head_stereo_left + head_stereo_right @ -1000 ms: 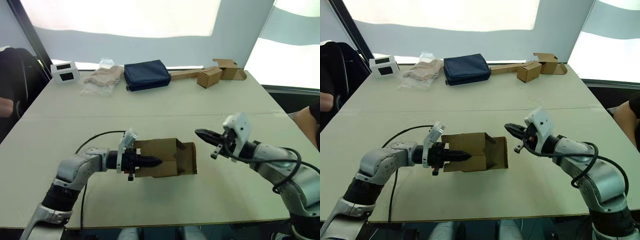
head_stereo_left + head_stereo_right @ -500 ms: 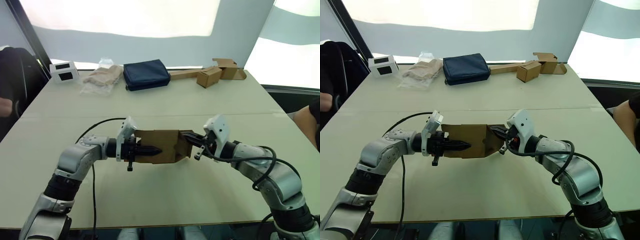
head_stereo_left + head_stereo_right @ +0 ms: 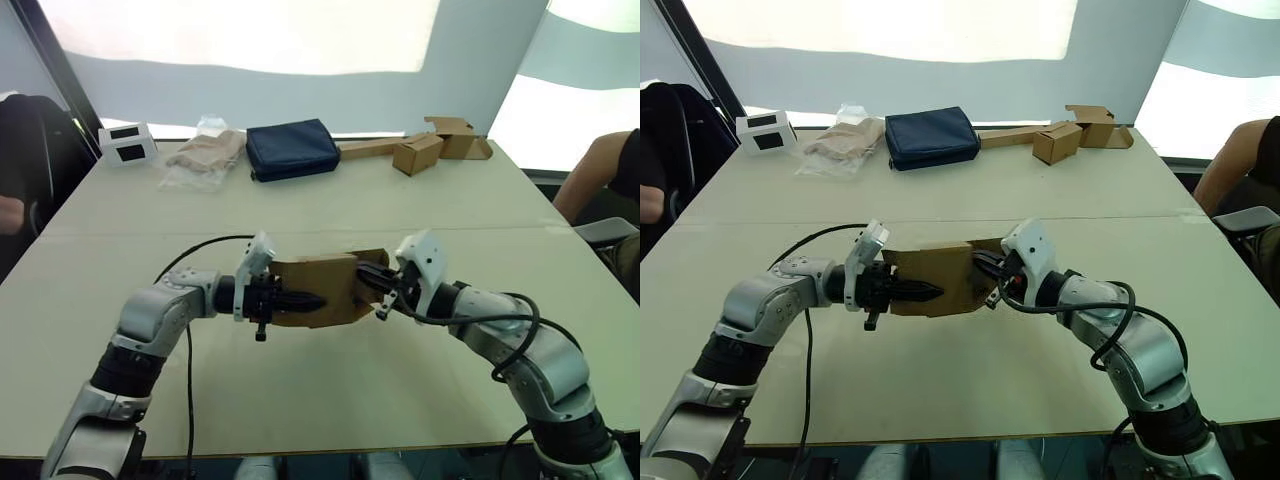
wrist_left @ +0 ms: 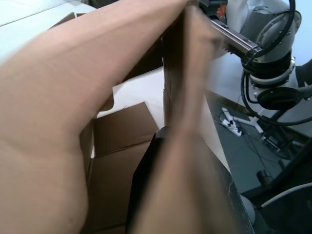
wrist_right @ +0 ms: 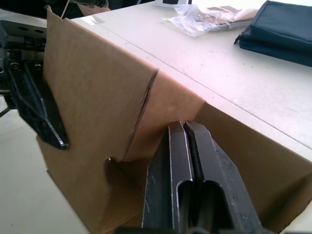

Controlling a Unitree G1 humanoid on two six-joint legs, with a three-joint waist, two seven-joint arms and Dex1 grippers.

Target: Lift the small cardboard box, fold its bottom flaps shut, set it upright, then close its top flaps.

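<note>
The small cardboard box (image 3: 325,285), plain brown, lies on its side just above the middle of the table, between my two grippers. My left gripper (image 3: 305,298) is shut on its near wall. One black finger runs along the outside face, and the other finger (image 4: 148,180) is inside the box. My right gripper (image 3: 366,276) is shut, its fingertips (image 5: 187,129) pressed against a folded-in flap at the box's right end. In the right wrist view, the left gripper's outer finger (image 5: 48,122) lies on the box's side wall (image 5: 97,92).
At the table's back edge lie a navy pouch (image 3: 293,149), a clear bag of tan items (image 3: 205,155) and a white device (image 3: 130,143). Two small tan boxes (image 3: 420,153) with a flat cardboard strip (image 3: 370,148) are there too. A person's arm (image 3: 600,170) shows at the right, another person (image 3: 10,215) at the left.
My right gripper moved left to the box's right end and folded the open flap inward. The left gripper carried the box up and away from me. A person's arm came further into view at the right.
</note>
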